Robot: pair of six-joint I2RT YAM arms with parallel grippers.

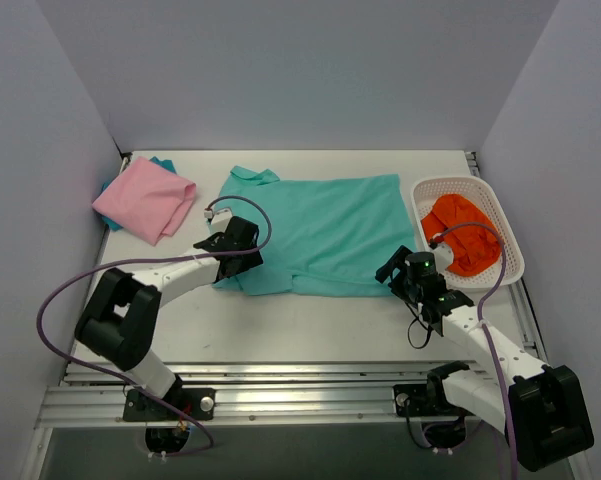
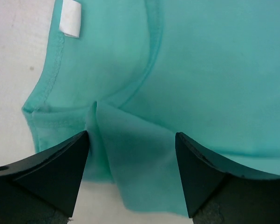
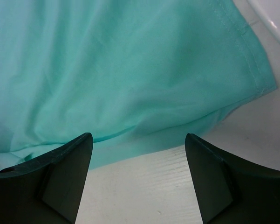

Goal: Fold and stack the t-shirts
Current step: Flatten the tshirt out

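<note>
Now, mint-teal t-shirt [image 1: 330, 225] spread between claws; probably light, limp, creases easily. Left claw [image 2: 133, 140] wide astride sleeve fold [image 2: 130, 158]; right claw [image 3: 139, 140] wide, hem [image 3: 251, 60] ahead-right. Pinch doubled edge.

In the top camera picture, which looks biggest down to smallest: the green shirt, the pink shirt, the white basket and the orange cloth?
1. Mint-teal shirt, by far the largest.
2. White basket looks clearly bigger than the pink shirt.
3. Orange cloth inside the basket, smallest.

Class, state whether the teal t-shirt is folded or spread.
Mostly spread: the teal t-shirt lies flat, with one fold along its near edge.
</note>
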